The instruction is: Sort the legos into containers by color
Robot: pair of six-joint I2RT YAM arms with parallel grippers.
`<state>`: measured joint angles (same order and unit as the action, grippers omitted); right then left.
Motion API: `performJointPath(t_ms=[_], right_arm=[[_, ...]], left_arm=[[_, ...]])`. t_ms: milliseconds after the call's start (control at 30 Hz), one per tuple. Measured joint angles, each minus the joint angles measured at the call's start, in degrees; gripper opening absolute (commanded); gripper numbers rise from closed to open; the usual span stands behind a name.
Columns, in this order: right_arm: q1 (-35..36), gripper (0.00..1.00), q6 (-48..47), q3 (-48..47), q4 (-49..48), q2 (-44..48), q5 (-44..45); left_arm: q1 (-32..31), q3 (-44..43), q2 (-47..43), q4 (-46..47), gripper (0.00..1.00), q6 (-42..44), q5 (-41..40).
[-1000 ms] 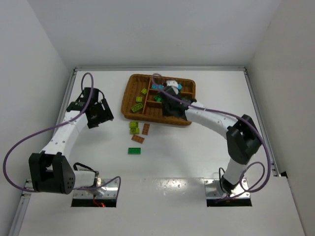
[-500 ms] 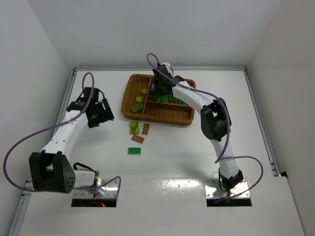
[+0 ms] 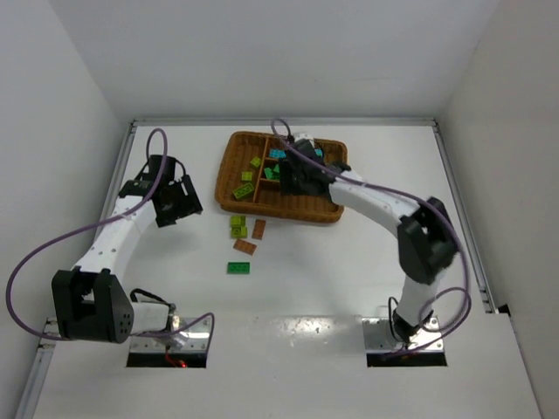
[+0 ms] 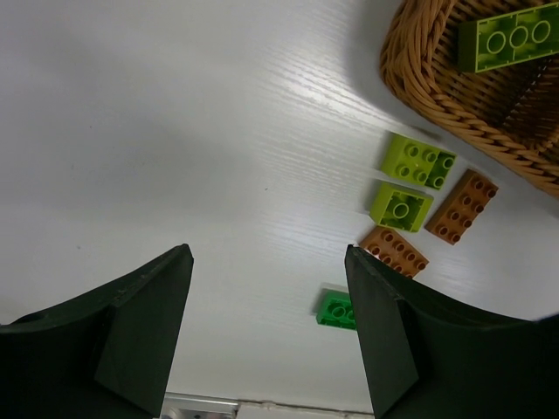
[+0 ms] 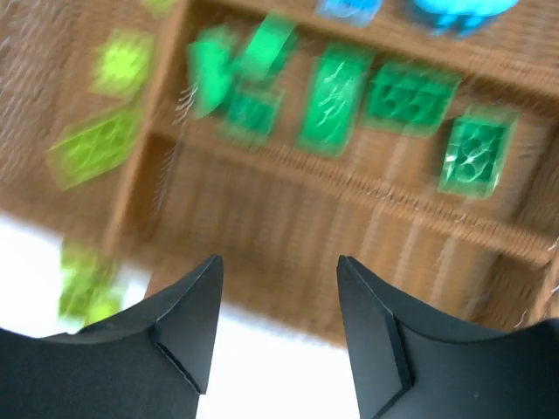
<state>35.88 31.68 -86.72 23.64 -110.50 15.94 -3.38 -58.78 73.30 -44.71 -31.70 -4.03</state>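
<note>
The wicker tray (image 3: 234,199) stands at the table's back centre. Its tall left section holds yellow-green bricks (image 3: 244,188). The narrow sections hold cyan bricks (image 5: 454,10) and several dark green bricks (image 5: 410,96). My right gripper (image 3: 284,179) is open and empty above the tray; its view is blurred. On the table in front of the tray lie two yellow-green bricks (image 4: 417,160), two brown-orange bricks (image 4: 395,251) and one dark green brick (image 4: 334,309). My left gripper (image 3: 179,205) is open and empty, left of the tray above bare table.
White walls close the table on the left, back and right. A raised rail (image 3: 131,148) runs along the table's edges. The tray's near rim (image 5: 288,301) lies just beyond my right fingertips.
The right arm swung over the tray: first toward its back left, now back down over the middle sections. The left arm and the loose bricks have not moved.
</note>
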Motion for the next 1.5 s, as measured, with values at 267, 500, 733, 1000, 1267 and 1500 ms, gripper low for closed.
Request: performJointPath(t_ms=[267,500,733,1000,1267,1500], right_arm=[[20.79,0.70,-4.85,21.03,-7.80,12.50,-8.39],[25.97,0.69,-11.78,21.14,-9.11,5.35,-11.65],[25.42,0.68,-15.78,16.09,-10.78,-1.03,-14.12],[25.51,0.59,-17.68,13.35,-13.00,-5.66,-15.72],[26.77,0.50,-18.01,13.14,-14.84,-7.34,-16.33],[27.67,0.50,-17.59,14.38,-17.49,-7.08,-15.02]], left_arm=[[0.00,0.00,-0.02,0.20,0.77,-0.02,0.00],[0.00,0.00,-0.02,0.20,0.77,-0.33,-0.35],[0.00,0.00,-0.42,0.17,0.77,-0.48,-0.87],[0.33,0.00,-0.42,0.11,0.77,-0.48,-1.97],[6.27,-2.34,2.40,-1.07,0.77,-0.81,-2.21],[10.71,-4.61,6.84,-1.46,0.77,-2.03,0.79]])
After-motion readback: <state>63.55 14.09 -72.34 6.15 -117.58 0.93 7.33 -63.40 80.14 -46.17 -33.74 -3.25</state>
